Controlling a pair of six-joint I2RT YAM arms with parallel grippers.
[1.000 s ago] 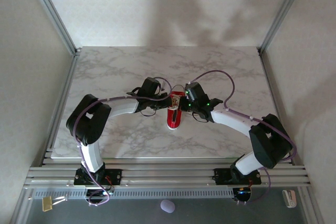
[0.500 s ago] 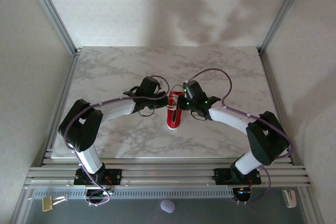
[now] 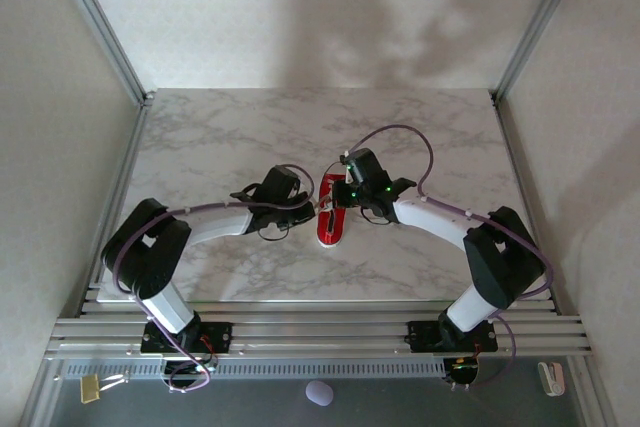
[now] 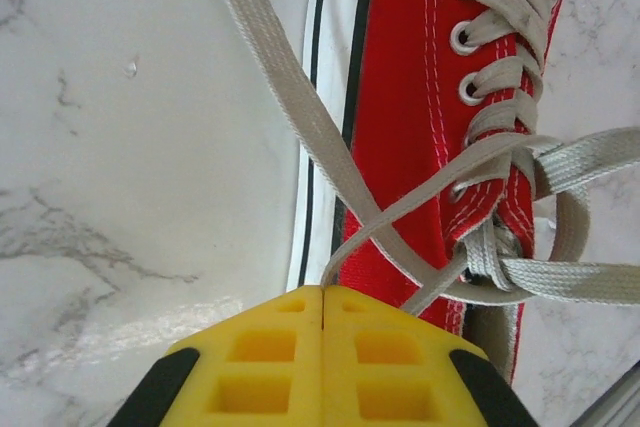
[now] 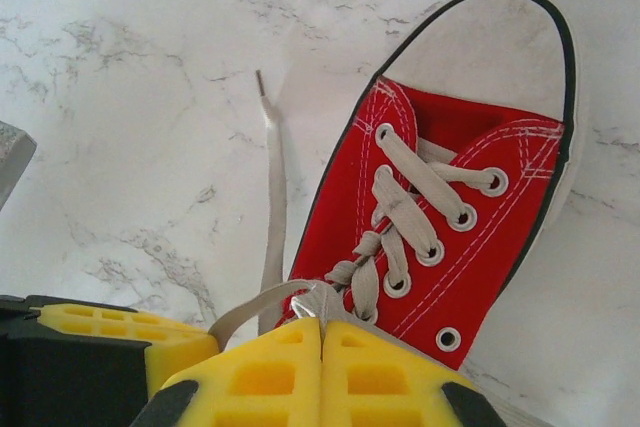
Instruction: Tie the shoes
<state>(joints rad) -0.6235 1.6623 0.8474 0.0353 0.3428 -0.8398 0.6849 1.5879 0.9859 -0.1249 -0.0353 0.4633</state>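
Since a second ago my left arm has folded down toward the near edge, drawing my left gripper (image 3: 312, 209) back a little. My right gripper (image 3: 341, 201) is still over the red sneaker (image 3: 330, 228), which has stayed mid-table on the marble table (image 3: 240, 127), toe toward me.

In the left wrist view my left gripper (image 4: 323, 293) has its yellow pads pressed together, pinching a fold of the white lace (image 4: 290, 97) just beside the sneaker's (image 4: 400, 127) sole; one strand runs away across the marble, the other up to the eyelets. My right gripper (image 5: 322, 323) is likewise clamped together on the lace (image 5: 318, 299) at the sneaker's (image 5: 455, 237) throat.
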